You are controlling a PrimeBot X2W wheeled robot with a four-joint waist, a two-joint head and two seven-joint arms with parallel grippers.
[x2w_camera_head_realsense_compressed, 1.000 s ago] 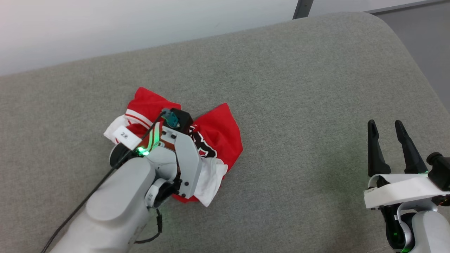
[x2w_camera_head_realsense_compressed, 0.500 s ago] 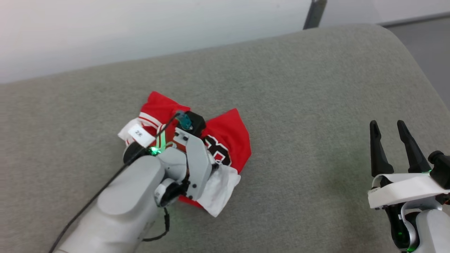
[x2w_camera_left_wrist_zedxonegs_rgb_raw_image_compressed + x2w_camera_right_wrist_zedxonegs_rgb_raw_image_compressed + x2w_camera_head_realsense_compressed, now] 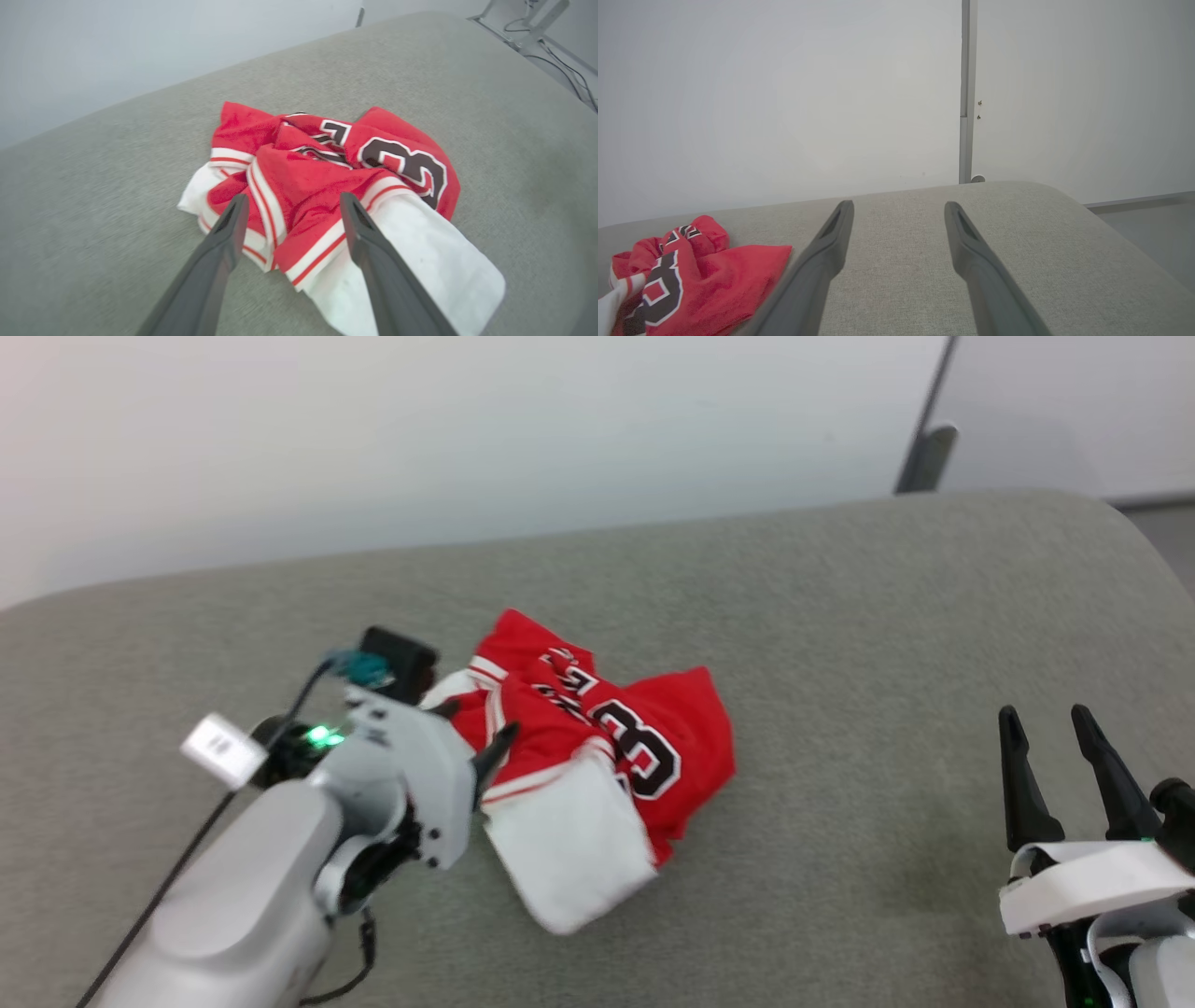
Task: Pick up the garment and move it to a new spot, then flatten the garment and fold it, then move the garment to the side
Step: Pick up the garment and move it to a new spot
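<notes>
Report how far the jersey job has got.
Possibly done: the pick-and-move, since the garment lies free on the grey cushion, with the left gripper open well above it. In hand: nothing; the right gripper is open too, well off to the side. Left: flattening, as the cloth is a crumpled heap with a white sleeve sticking out, then folding and moving aside.

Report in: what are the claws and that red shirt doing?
Left gripper open, tips well above the shirt, crumpled on cushion. Right gripper open, well aside. Nothing blocking.
</notes>
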